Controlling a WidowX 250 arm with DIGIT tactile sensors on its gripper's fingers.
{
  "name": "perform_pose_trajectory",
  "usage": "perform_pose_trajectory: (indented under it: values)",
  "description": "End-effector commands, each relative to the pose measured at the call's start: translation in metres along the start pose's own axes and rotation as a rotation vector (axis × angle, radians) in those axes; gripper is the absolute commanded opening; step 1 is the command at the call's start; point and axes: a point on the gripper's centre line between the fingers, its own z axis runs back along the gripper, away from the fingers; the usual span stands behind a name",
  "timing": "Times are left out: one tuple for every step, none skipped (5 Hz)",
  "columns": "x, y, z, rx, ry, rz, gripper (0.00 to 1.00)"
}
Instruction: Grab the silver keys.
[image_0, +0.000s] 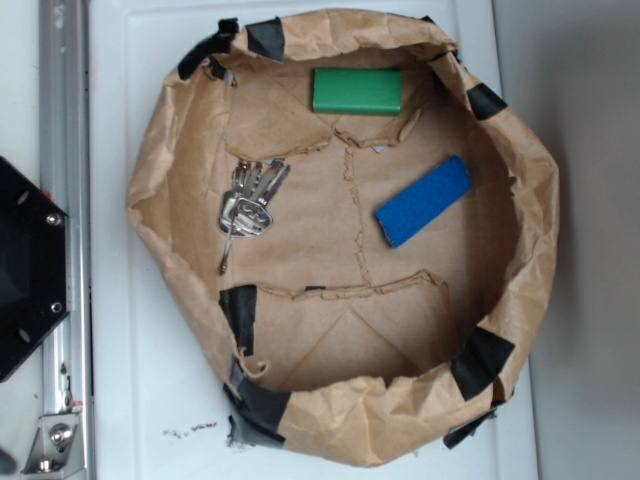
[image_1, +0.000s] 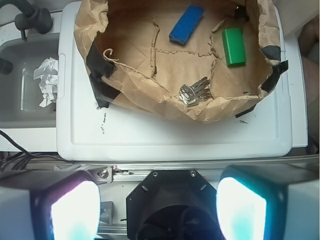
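We see the silver keys (image_0: 248, 203) lying inside the brown paper bag (image_0: 180, 150), left of the blue block (image_0: 424, 201). Our gripper (image_1: 157, 207) hangs outside it, fingers (image_1: 75, 210) spread. No readable writing.

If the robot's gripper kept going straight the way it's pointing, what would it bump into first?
Probably the flat white board, on its bare part in front of the crumpled brown paper bowl. The gripper stands open, well short of the shiny silver keys. Depth is hard to judge.
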Motion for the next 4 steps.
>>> perform_pose_trajectory:
  values:
    - [0.0, 0.0, 0.0, 0.0, 0.0, 0.0, 1.0]
    - [0.049, -0.01, -0.011, 0.033, -0.012, 0.095, 1.0]
    - [0.091, -0.012, -0.026, 0.072, -0.027, 0.155, 1.0]
    - [0.119, -0.003, -0.037, 0.089, -0.028, 0.222, 1.0]
